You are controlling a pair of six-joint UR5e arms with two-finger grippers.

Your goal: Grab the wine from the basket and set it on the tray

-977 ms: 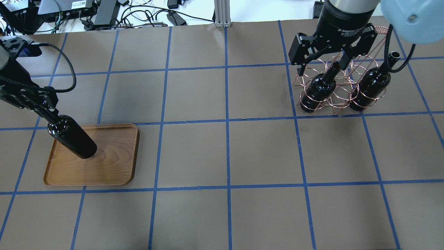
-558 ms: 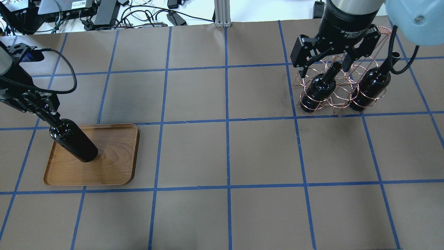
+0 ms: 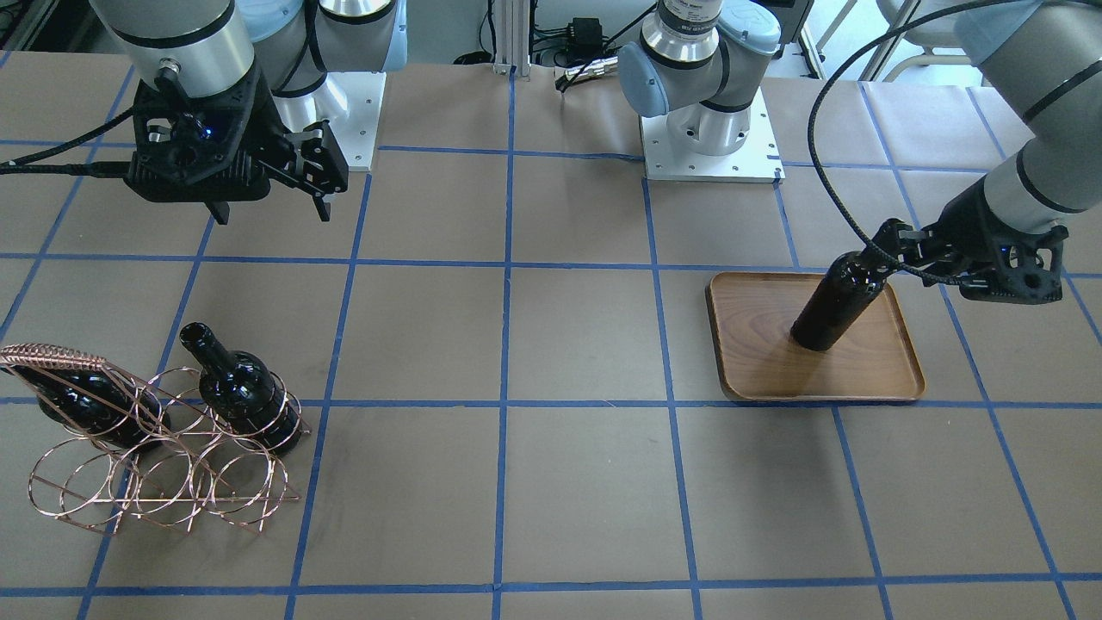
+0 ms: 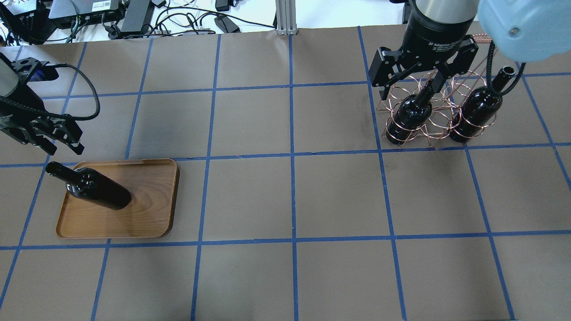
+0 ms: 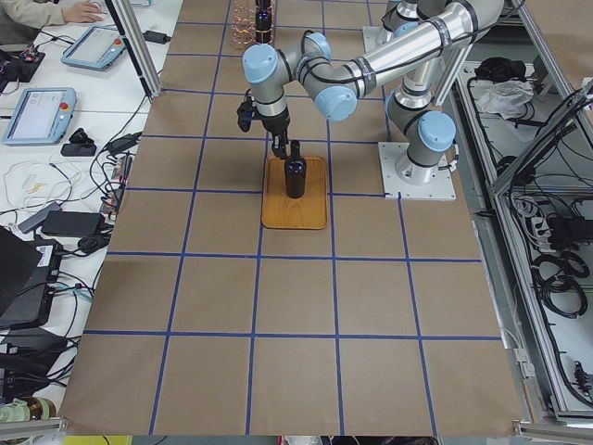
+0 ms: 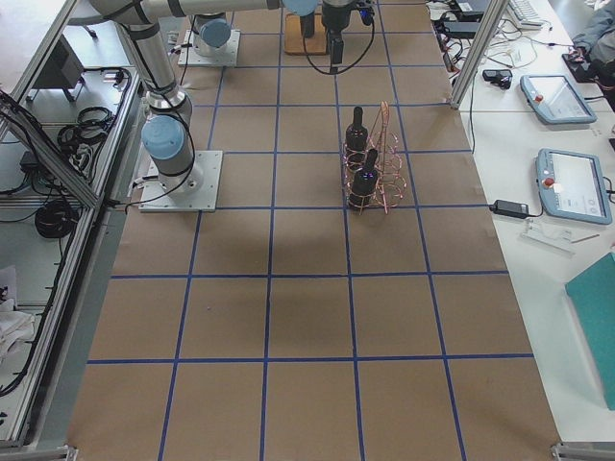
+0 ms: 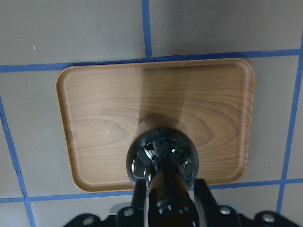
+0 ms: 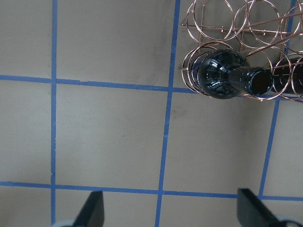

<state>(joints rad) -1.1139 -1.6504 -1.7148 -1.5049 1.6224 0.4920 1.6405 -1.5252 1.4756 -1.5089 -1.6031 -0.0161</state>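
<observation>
One wine bottle (image 4: 96, 191) stands upright on the wooden tray (image 4: 147, 209), also seen from the front (image 3: 839, 301) on the tray (image 3: 766, 362). My left gripper (image 4: 62, 141) is open just behind the bottle's mouth and grips nothing. In the left wrist view the neck (image 7: 165, 194) shows between its fingers. Two more bottles (image 4: 412, 113) (image 4: 477, 109) stand in the copper wire basket (image 4: 435, 129). My right gripper (image 4: 412, 87) is open and empty, high above the basket's left bottle (image 8: 222, 78). The right gripper also shows in the front view (image 3: 271, 213).
Cables and electronics (image 4: 134, 13) and an aluminium post (image 4: 285, 18) line the far edge. Both arm bases (image 3: 710, 129) stand at the robot's side of the table. The basket's middle loop holds nothing.
My left gripper has let go of the bottle's neck. The bottle now stands free on the tray. My right gripper has barely moved, still open.
</observation>
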